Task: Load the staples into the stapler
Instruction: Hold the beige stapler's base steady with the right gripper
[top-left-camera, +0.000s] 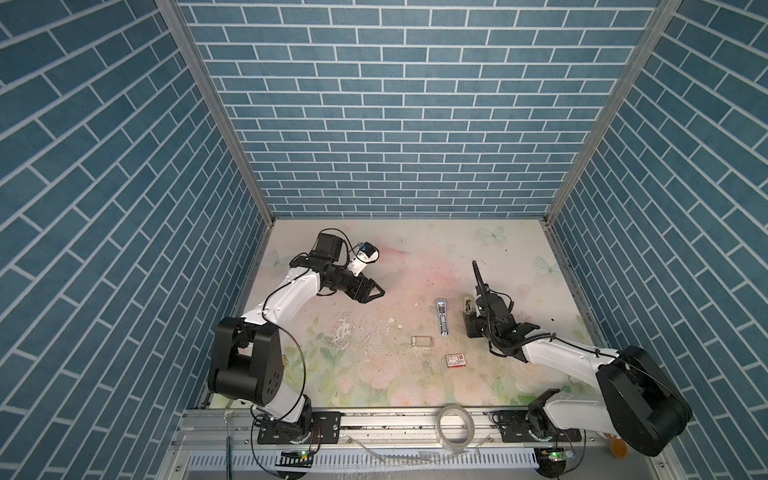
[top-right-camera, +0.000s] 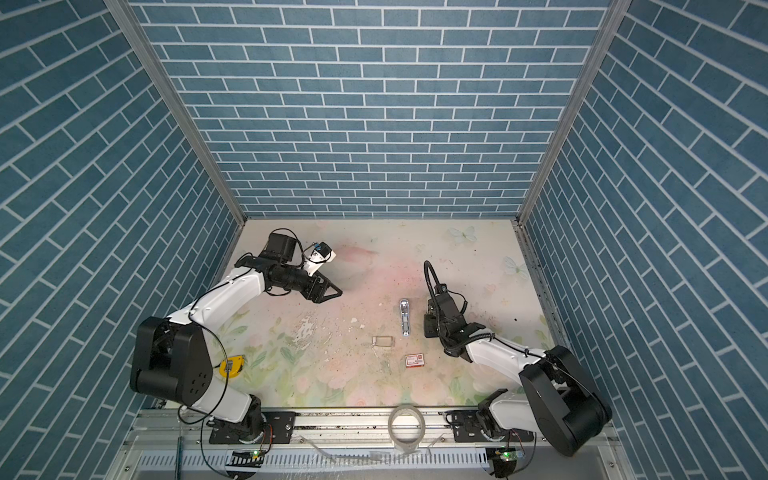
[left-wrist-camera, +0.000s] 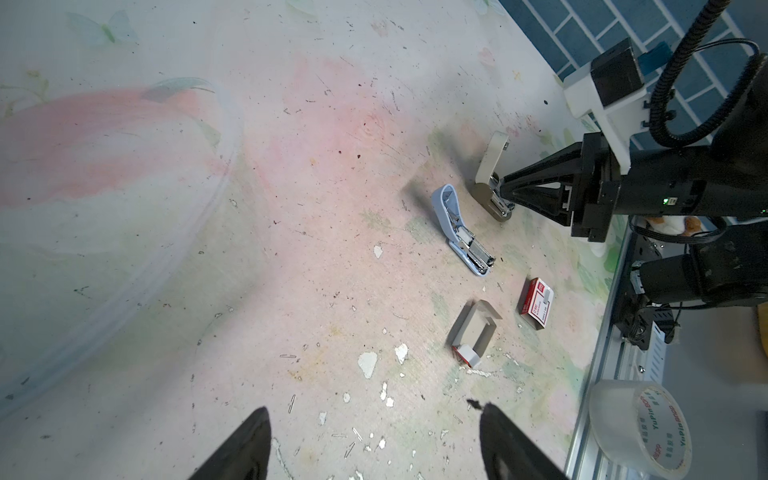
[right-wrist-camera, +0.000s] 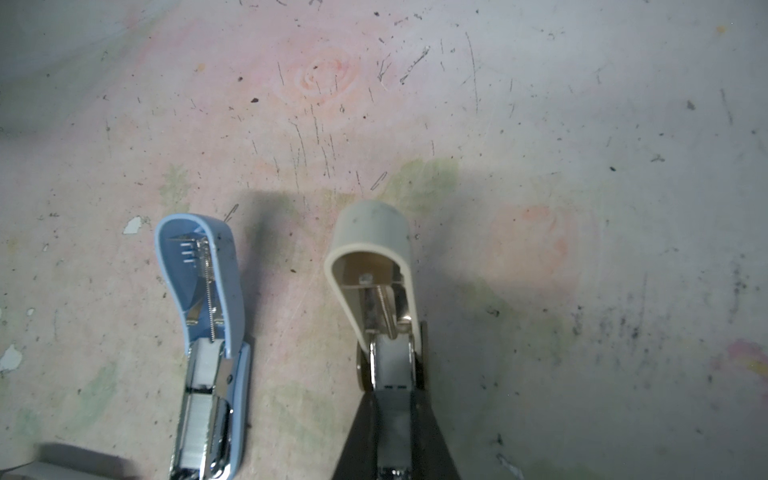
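The right claw (right-wrist-camera: 394, 376) is closed narrow on the beige stapler (right-wrist-camera: 374, 249). Its two dark fingers (right-wrist-camera: 357, 432) press on both sides of the metal channel, just behind the hinge. The cover of this stapler is folded open and points away from the claw. In the left wrist view the cover stands nearly upright, and the base rests on the counter (right-wrist-camera: 582, 124). Between the fingers lies a grey strip, but I cannot tell if it is staples or only the metal of the channel.

Just beside it, not touching, the blue stapler (right-wrist-camera: 199, 291) lies open too, almost parallel to the beige one. In its channel a silvery strip of staples (right-wrist-camera: 198, 419) is visible, under the raised blue cover with its spring.

In both top views these two staplers are on the right half of the counter, the blue stapler (top-left-camera: 443, 316) toward the middle and the beige one under the right claw (top-left-camera: 468, 309).

Nearer to the front edge lie a grey cardboard tray (left-wrist-camera: 473, 332), open, and a red-and-white box (left-wrist-camera: 536, 303), apart from each other. A roll of clear tape (left-wrist-camera: 640, 428) sits on the metal rail at the front.

The left claw (left-wrist-camera: 374, 415) is well apart from all this, on the left side (top-left-camera: 374, 293). Its fingers are spread wide, nothing is between them, and it hangs above bare counter where some single loose staples (left-wrist-camera: 292, 404) are scattered.
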